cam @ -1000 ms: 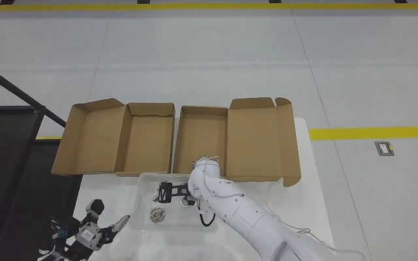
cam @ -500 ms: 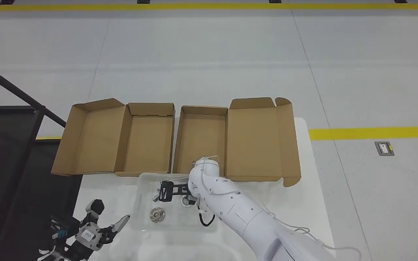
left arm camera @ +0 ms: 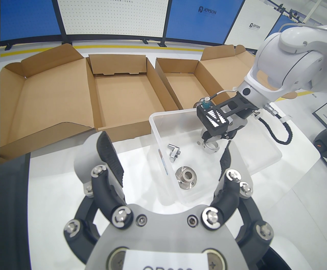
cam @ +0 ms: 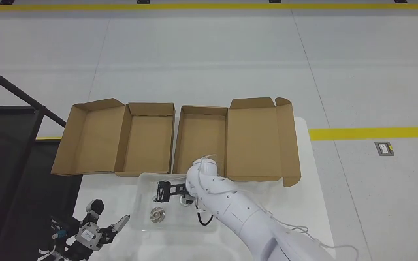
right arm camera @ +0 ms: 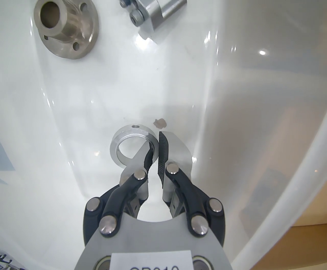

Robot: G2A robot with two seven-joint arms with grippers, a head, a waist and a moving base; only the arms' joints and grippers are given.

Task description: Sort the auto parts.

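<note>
Inside a clear plastic bin (left arm camera: pixel 153 125), my right gripper (right arm camera: pixel 155 145) is shut on the wall of a silver ring collar (right arm camera: pixel 132 131), one finger inside the ring and one outside. The ring (left arm camera: pixel 210 147) rests on the bin floor. Two more metal parts lie in the bin: a round flange with a centre hole (right arm camera: pixel 66 28) (left arm camera: pixel 185 177) (cam: pixel 157 214) and a small silver bracket with bolts (right arm camera: pixel 155 12) (left arm camera: pixel 173 152). My left gripper (left arm camera: pixel 165 143) (cam: pixel 111 214) stands open outside the bin, near the table's front left corner, holding nothing.
Two open cardboard boxes stand side by side behind the bin, the left box (cam: pixel 149 140) and the right box (cam: pixel 201 140), flaps spread outward. A dark rack (cam: pixel 19 130) borders the table's left side.
The right arm's elbow has shifted slightly to the left; its gripper stays at the ring in the bin. The left arm has not moved.
</note>
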